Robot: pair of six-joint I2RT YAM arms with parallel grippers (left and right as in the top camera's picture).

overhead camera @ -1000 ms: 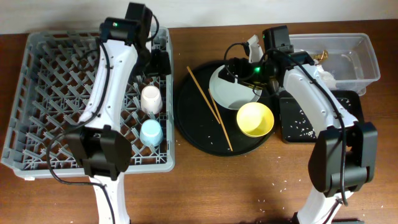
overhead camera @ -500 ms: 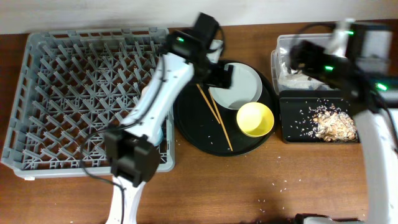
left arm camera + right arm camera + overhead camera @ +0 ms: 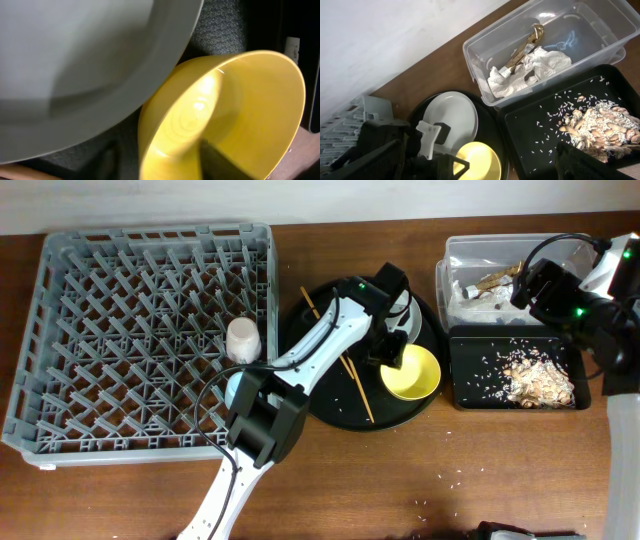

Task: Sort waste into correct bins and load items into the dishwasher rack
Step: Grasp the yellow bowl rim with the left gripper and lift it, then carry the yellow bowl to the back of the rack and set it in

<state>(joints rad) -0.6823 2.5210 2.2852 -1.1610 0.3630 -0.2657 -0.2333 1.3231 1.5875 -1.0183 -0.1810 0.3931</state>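
The yellow bowl (image 3: 412,373) stands on the round black tray beside the grey-white plate (image 3: 402,313). My left gripper (image 3: 388,356) straddles the bowl's left rim, open. One finger (image 3: 220,161) is inside the bowl (image 3: 225,100). The other (image 3: 109,161) stands outside with a gap to the wall. Two chopsticks (image 3: 342,360) lie on the tray. A pink cup (image 3: 242,338) sits in the dishwasher rack (image 3: 120,320). My right gripper (image 3: 532,288) hangs open and empty above the bins. Napkins (image 3: 532,67) and a gold wrapper (image 3: 526,44) lie in the clear tub (image 3: 600,30). Food scraps (image 3: 600,122) lie in the black tray (image 3: 530,125).
The round black tray (image 3: 310,395) sits between the rack and the bins. A blue cup (image 3: 233,386) shows partly behind the left arm at the rack's right edge. Rice grains are scattered on the wooden table (image 3: 440,480) in front.
The left arm swung from the rack across to the round tray and narrowed its jaws round the bowl's rim. The right arm left the plate and moved above the bins.
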